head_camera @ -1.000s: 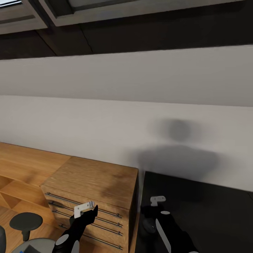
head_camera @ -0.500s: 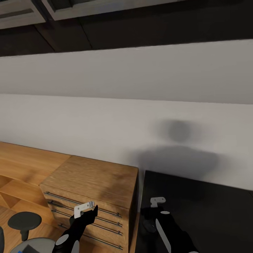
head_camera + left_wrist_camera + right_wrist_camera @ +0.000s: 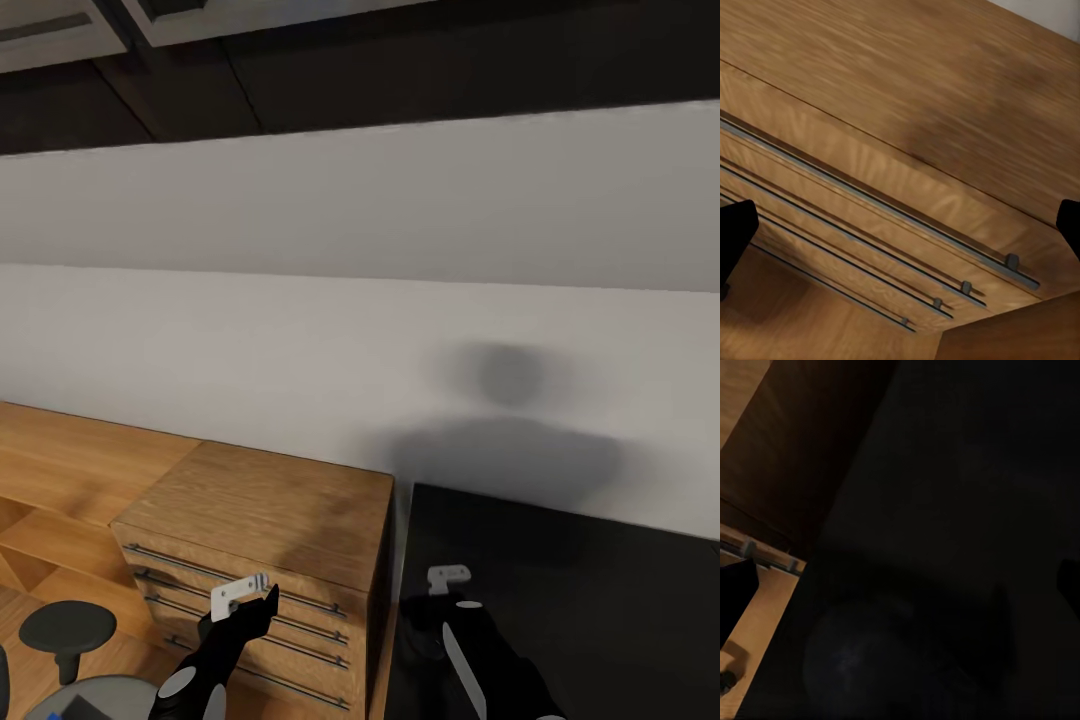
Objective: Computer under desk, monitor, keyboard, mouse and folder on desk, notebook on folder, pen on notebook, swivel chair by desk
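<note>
The white wall (image 3: 300, 330) looms ahead, with the wooden chest (image 3: 270, 520) beside the black desk (image 3: 580, 590). A corner of the swivel chair (image 3: 110, 695) carries the blue folder (image 3: 72, 708). The left gripper (image 3: 245, 600) and right gripper (image 3: 440, 590) hang spread and empty. Best to tilt the head down before reaching.

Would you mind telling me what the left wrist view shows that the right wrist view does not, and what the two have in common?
Left wrist view: the light wooden chest's grained top and its stacked drawer fronts with long bar handles, seen close.

Right wrist view: the glossy black desk top, taking up most of the picture, with faint reflections.

Shared: each shows dark fingertips of its own gripper at opposite picture edges, spread wide with nothing between them, and the right wrist view also catches a bar handle end of the chest beside the desk.
</note>
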Motion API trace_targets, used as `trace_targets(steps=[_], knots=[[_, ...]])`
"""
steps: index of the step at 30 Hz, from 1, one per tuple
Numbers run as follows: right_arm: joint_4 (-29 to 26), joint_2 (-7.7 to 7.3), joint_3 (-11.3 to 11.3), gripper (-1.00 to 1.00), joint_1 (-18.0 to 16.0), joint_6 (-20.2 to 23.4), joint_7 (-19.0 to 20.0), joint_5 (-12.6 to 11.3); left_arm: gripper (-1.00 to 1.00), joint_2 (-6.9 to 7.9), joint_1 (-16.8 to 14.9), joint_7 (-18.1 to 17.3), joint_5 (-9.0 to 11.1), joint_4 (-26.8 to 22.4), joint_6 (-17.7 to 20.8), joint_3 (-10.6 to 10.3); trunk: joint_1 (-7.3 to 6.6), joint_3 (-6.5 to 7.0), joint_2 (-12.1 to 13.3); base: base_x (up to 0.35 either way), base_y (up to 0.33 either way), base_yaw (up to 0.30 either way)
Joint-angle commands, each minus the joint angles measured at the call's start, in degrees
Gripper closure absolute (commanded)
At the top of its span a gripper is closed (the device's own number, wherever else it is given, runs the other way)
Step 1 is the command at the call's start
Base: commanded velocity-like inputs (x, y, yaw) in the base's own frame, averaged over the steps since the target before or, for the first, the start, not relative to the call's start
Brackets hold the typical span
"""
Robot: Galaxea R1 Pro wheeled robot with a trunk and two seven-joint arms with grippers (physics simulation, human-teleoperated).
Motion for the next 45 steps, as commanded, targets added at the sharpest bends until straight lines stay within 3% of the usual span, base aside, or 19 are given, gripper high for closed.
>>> trace_targets(steps=[1, 17, 37, 45], knots=[[-0.1, -0.01, 0.09, -1.0, -0.03, 0.6, -0.07, 0.1, -1.0, -0.03, -0.03, 0.24, 0.6, -0.08, 0.31, 0.02, 0.01, -0.08, -0.06, 0.0, 0.0, 0.0], [0.54, 0.09, 0.18, -1.0, -0.06, 4.56, -0.14, 0.09, -1.0, -0.03, -0.03, 0.22, 0.6, -0.03, 0.31, 0.02, 0.01, -0.08, -0.06, 0.0, 0.0, 0.0], [5.72, 0.09, 0.18, -1.0, -1.12, 6.41, -0.36, 0.07, -1.0, -0.06, -0.03, 0.22, 0.6, -0.03, 0.31, 0.02, 0.01, -0.08, -0.06, 0.0, 0.0, 0.0], [5.87, 0.09, 0.18, -1.0, -1.17, 7.06, -0.37, 0.08, -1.0, -0.11, -0.03, 0.22, 0.6, -0.03, 0.31, 0.02, 1.11, -0.98, -2.07, 0.0, 0.0, 0.0]])
